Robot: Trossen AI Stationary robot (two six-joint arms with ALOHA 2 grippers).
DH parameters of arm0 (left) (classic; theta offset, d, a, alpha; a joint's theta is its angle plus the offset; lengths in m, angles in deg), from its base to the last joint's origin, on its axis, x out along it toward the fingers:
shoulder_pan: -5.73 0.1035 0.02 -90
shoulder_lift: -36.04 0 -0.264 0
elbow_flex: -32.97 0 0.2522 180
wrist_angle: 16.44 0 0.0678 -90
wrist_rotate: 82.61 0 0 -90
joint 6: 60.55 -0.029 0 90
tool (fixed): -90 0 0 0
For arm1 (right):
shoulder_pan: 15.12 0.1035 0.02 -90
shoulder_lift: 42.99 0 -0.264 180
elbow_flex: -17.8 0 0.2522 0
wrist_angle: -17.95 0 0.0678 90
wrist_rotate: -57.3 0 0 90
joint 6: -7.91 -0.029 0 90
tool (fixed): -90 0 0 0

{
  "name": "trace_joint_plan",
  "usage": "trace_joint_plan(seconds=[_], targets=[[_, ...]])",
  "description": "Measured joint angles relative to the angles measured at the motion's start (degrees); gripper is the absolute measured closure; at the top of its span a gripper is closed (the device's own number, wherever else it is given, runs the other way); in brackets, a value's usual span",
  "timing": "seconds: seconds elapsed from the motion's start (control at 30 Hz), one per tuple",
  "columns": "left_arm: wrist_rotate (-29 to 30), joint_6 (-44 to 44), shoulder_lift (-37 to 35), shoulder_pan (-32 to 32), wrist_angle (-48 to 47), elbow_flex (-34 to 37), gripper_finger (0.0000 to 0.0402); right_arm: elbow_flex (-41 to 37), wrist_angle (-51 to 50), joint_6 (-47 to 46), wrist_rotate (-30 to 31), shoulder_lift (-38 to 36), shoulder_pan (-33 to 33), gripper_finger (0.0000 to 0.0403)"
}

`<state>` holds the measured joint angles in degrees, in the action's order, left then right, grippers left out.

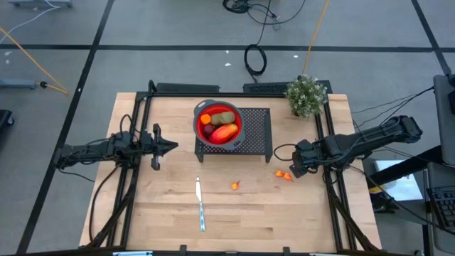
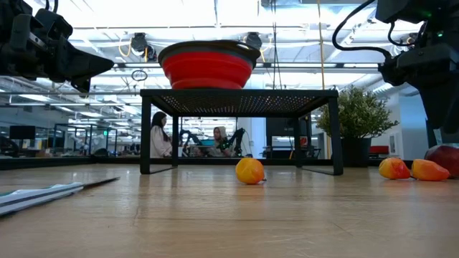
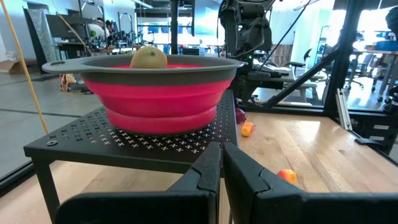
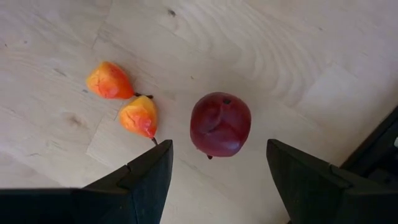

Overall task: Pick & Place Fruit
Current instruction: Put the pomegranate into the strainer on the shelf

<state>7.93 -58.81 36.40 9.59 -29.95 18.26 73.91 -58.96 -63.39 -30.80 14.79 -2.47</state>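
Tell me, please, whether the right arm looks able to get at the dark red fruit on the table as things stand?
Probably yes: the right hand hangs open directly above the dark red fruit, fingers either side, nothing between. The two orange fruits lie apart from it.

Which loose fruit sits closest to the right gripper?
The dark red fruit, lying between the open right gripper's fingers; the two small orange ones lie off to one side.

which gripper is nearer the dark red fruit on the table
Right. The right gripper hangs open directly above the dark red fruit; the left gripper, shut, waits across the table beside the rack.
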Motion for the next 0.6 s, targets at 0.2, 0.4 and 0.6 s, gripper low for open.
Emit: trace_joint_plan(seconds=[0.2, 0.4, 0.6], targets=[[0.0, 0.0, 0.0, 0.02, 0.0, 0.0, 0.038, -3.96, 3.41, -0.4, -0.99, 0.02, -0.02, 0.0151], [0.0, 0.0, 0.0, 0.01, -0.01, 0.0, 0.038, -9.97, 9.43, -2.6, -1.12, 0.04, -0.02, 0.0151], [0.0, 0.03, 0.0, 0.02, -0.01, 0.0, 0.038, -13.6, 15.44, -3.09, -0.25, 0.02, -0.02, 0.0151]])
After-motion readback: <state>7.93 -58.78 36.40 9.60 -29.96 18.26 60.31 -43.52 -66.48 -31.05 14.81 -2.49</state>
